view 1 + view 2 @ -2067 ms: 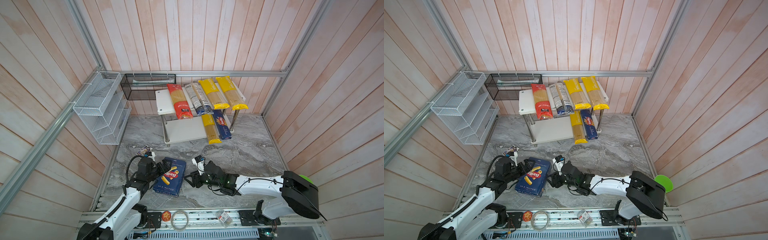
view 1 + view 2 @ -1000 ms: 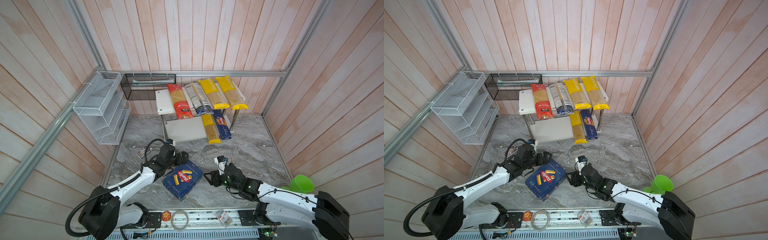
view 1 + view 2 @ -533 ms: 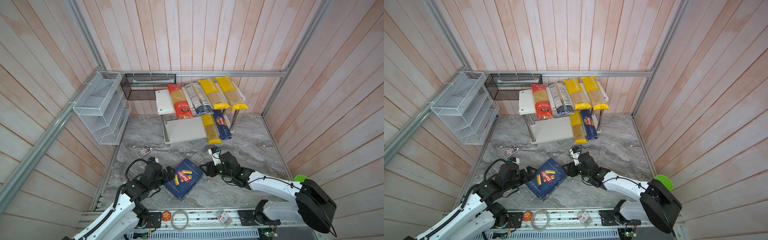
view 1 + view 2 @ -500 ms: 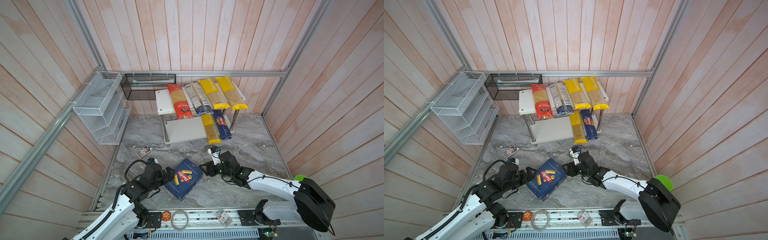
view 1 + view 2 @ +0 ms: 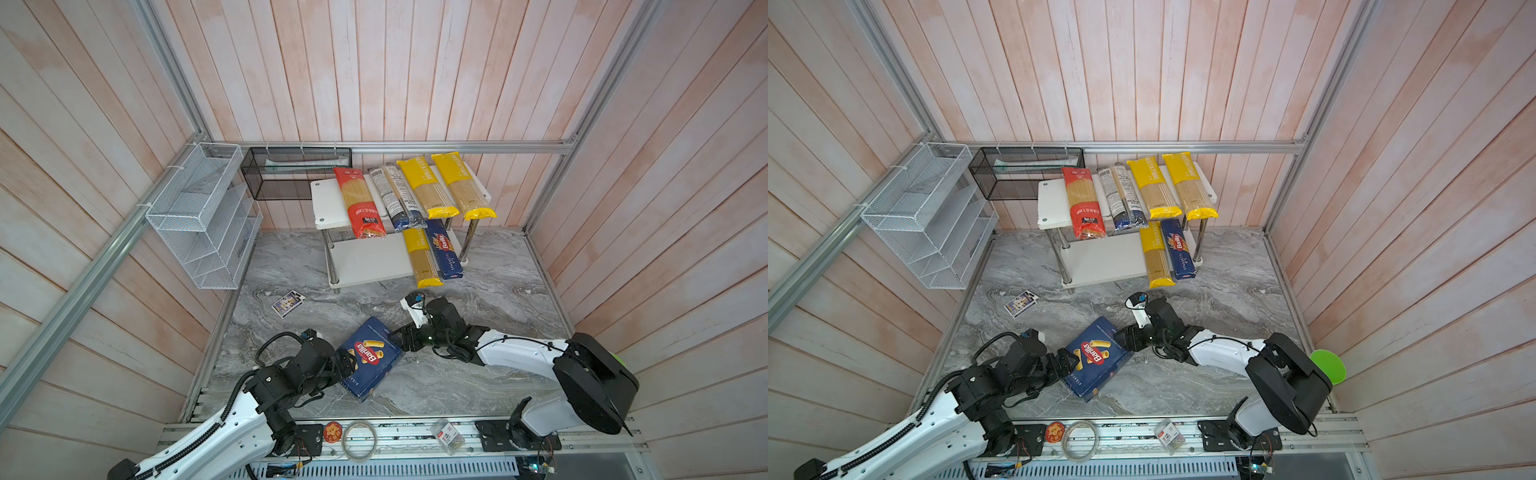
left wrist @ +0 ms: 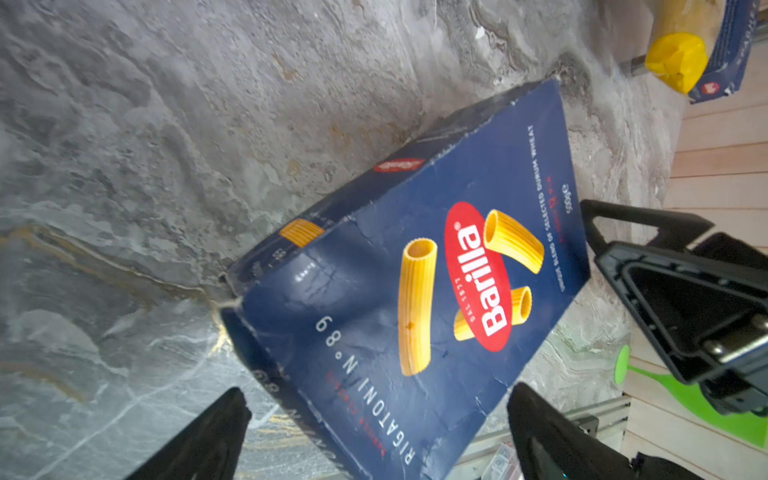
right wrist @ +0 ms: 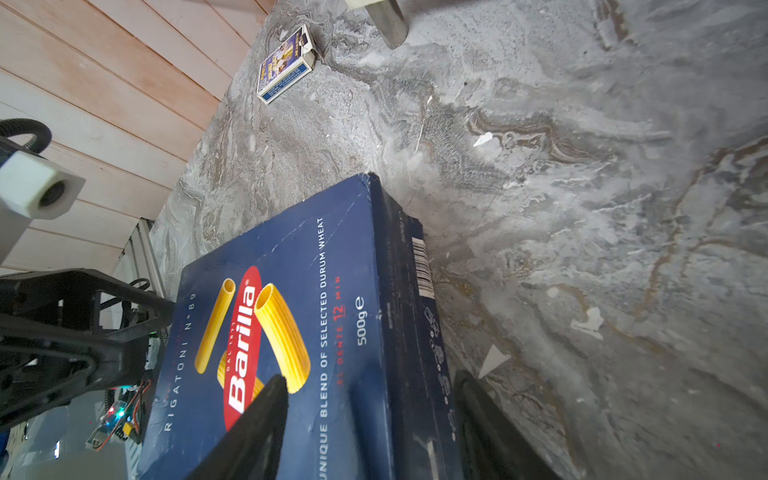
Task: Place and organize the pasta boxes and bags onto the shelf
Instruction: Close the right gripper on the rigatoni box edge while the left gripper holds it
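The Barilla rigatoni box point(image 5: 370, 357) lies flat on the marble floor point(image 5: 478, 270), between the two grippers. The left gripper point(image 5: 349, 365) is open, with its fingers point(image 6: 208, 436) on both sides of one end of the box. The right gripper point(image 5: 404, 341) is open too, one finger over the box face and the other beside the box's side. The shelf point(image 5: 365, 262) stands beyond the right gripper, well apart.

Dark blue rigatoni box point(image 5: 370, 358), face up, askew, near shelf point(image 5: 365, 262)

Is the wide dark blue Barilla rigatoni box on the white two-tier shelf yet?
No, that dark blue cardboard box sits on the grey marble tabletop, apart from the white shelf.
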